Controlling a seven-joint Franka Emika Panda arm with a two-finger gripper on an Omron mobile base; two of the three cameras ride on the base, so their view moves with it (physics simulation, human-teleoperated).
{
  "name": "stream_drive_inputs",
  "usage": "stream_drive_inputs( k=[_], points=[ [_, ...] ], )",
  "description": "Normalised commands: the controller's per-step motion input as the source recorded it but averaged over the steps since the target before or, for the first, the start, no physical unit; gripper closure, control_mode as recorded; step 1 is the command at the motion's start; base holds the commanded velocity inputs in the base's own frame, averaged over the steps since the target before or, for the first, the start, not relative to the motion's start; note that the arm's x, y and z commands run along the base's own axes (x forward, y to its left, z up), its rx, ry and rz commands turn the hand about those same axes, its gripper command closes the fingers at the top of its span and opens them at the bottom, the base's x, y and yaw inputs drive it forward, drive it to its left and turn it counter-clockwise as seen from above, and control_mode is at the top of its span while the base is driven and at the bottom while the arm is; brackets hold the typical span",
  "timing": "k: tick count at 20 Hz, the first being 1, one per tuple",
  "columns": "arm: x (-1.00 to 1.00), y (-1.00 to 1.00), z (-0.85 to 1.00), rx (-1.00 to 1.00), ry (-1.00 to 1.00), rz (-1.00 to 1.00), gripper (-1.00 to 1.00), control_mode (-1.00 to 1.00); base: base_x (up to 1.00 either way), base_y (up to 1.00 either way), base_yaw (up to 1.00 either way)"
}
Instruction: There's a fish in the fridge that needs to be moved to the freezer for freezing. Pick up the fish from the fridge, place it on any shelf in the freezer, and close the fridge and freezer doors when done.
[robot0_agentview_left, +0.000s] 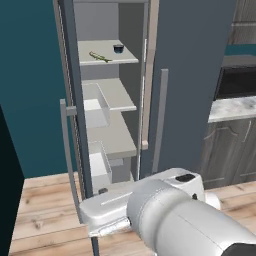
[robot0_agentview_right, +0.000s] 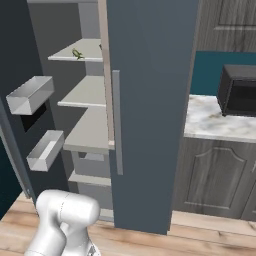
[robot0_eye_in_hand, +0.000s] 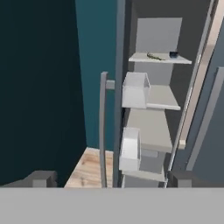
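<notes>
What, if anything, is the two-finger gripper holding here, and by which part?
Nothing is held. The two-finger gripper is open, its dark fingertips wide apart with only air between them, short of the open slate-grey compartment with light grey shelves.

Left door (robot0_agentview_right: 20, 100): you see it swung open, two clear bins (robot0_agentview_right: 31, 94) on its inner face.
Shelves (robot0_agentview_right: 87, 90): light grey; a small green item (robot0_agentview_right: 77, 53) lies on the top one.
Right door (robot0_agentview_right: 150, 100): shut, pale bar handle (robot0_agentview_right: 117, 122).
Counter (robot0_agentview_right: 220, 122): marble, carrying a dark microwave (robot0_agentview_right: 239, 90).
</notes>
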Motion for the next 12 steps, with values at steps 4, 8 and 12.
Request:
stream_drive_inputs(
  k=[4,8,12],
  points=[
    [0.55,0.79,-0.68,0.00,0.00,0.00,-1.00,-1.00,0.00,0.00,0.00],
    [0.74,0.64,-0.78,0.00,-0.04,0.00,-1.00,-1.00,0.00,0.00,0.00],
    [0.82,0.59,-0.83,0.00,-0.17,0.00,-1.00,-1.00,0.00,0.00,0.00]
  ],
)
